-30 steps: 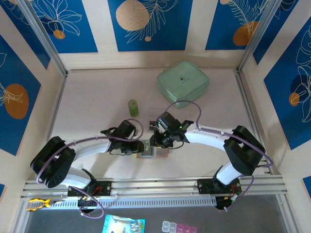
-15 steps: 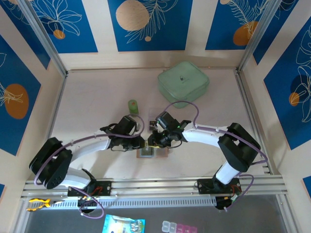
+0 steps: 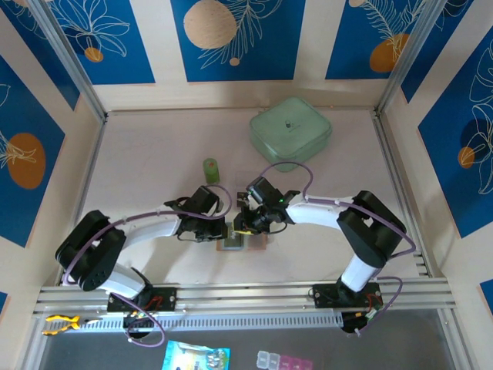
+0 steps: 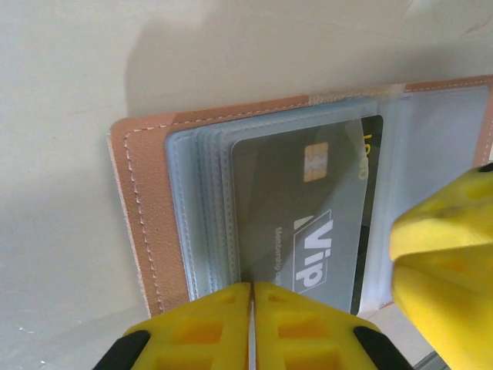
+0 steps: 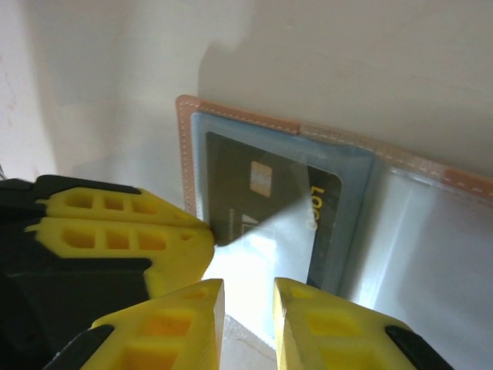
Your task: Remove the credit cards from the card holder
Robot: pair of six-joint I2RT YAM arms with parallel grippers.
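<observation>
Top external view shows the bench with the card holder lying open near its front edge, both tools meeting over it, likely so one steadies while the other draws. Its tan stitched leather carries stacked clear sleeves with a dark, gold-chipped credit card tucked inside. The left tool is clenched at the holder's near edge, on what I cannot tell; the right tool stands slightly parted, gripping nothing.
</observation>
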